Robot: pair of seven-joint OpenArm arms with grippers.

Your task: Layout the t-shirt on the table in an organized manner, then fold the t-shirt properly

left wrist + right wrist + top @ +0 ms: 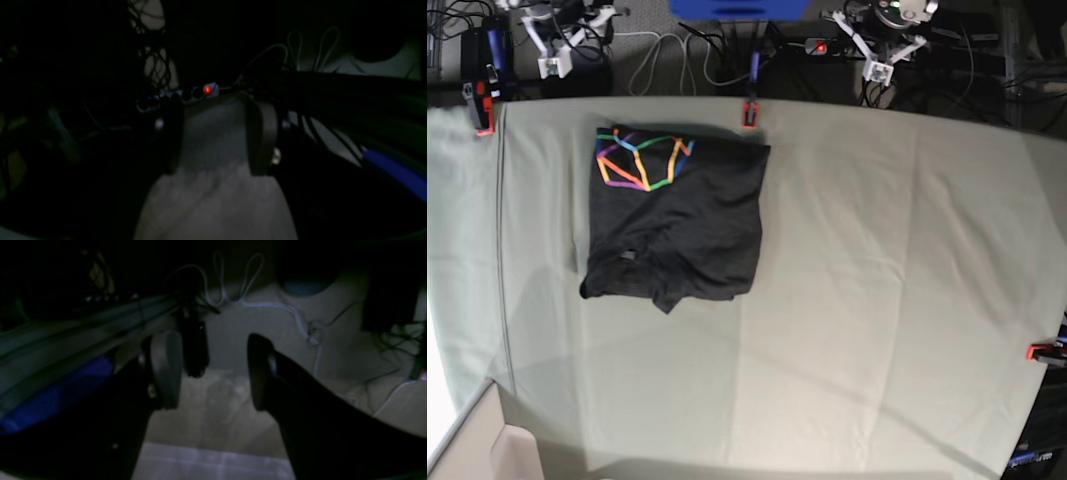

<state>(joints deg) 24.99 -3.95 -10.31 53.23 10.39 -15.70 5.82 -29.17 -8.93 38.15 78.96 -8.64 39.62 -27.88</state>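
The charcoal-black t-shirt [677, 220] lies folded into a rough rectangle on the left half of the table [877, 280], its rainbow line print showing at the far left corner. Both arms hang back beyond the table's far edge, well apart from the shirt. My right gripper [552, 62] [213, 373] is open, and only dim floor shows between its fingers. My left gripper [879, 68] [216, 133] is open too, with nothing between its dark fingers [262, 133]. Neither wrist view shows the shirt.
Red clamps [749, 113] [484, 120] [1042, 351] grip the table cloth at the far edge and the right side. Behind the table are a blue box [737, 8], loose cables [247, 296] and a power strip with a lit red switch [207, 89].
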